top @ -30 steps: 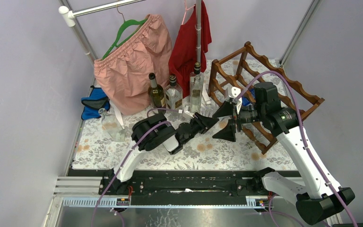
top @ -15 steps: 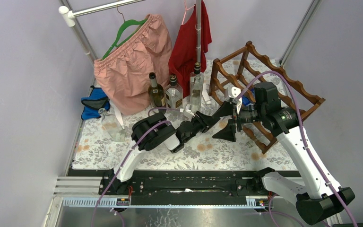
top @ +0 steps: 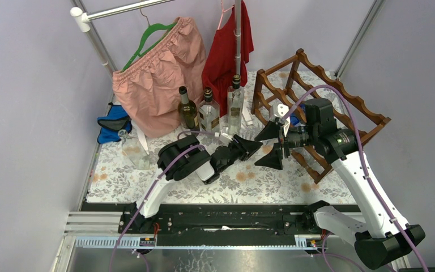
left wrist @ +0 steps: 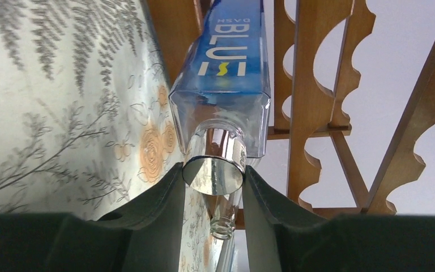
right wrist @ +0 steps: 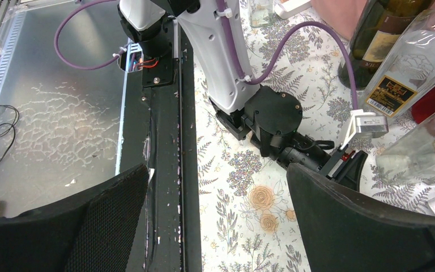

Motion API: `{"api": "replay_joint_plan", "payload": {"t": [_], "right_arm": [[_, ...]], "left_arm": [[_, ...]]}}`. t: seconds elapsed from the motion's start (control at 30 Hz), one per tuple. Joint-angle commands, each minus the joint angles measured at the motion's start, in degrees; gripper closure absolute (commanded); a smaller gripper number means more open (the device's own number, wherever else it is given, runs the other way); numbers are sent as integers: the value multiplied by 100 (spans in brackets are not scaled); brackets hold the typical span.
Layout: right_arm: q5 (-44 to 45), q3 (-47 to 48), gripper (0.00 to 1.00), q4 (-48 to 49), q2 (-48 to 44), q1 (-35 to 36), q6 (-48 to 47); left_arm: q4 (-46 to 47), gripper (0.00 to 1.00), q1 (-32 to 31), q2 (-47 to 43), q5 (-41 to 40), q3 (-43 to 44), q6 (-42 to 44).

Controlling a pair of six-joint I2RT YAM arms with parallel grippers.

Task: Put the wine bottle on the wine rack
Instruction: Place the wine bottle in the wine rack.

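Observation:
A clear square wine bottle point(left wrist: 232, 56) with a blue label lies on its side. Its silver collar sits between my left gripper's point(left wrist: 213, 181) fingers, which are shut on it. The body reaches in among the rails of the reddish-brown wine rack point(left wrist: 311, 85). In the top view the rack point(top: 340, 102) stands at the back right, and my left gripper point(top: 249, 145) is just left of it. Only a blue bit of the bottle point(top: 296, 120) shows there. My right gripper point(top: 272, 144) is wide open and empty beside the left one, over the floral tablecloth point(right wrist: 260, 226).
A dark green bottle point(top: 187, 110) and two clear bottles point(top: 208, 113) point(top: 235, 105) stand at the back centre. Pink point(top: 158, 73) and red point(top: 226, 51) garments hang behind them. A blue object point(top: 113, 124) and a glass flask point(top: 137, 150) are at the left.
My left gripper edged slightly toward the rack with the bottle, then came back a little. The right arm has not moved.

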Motion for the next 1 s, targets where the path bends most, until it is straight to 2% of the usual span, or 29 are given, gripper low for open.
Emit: {"api": "replay_joint_plan", "payload": {"t": [0.0, 0.67, 0.97], "right_arm": [[-173, -4, 0, 193, -34, -42, -41], [-175, 14, 0, 158, -49, -41, -50], [-179, -4, 0, 160, -84, -44, -50]], "left_arm": [[-1015, 96, 41, 373, -35, -408, -56], [-1841, 96, 44, 329, 166, 336, 254], [-1809, 95, 40, 337, 262, 424, 243]]}}
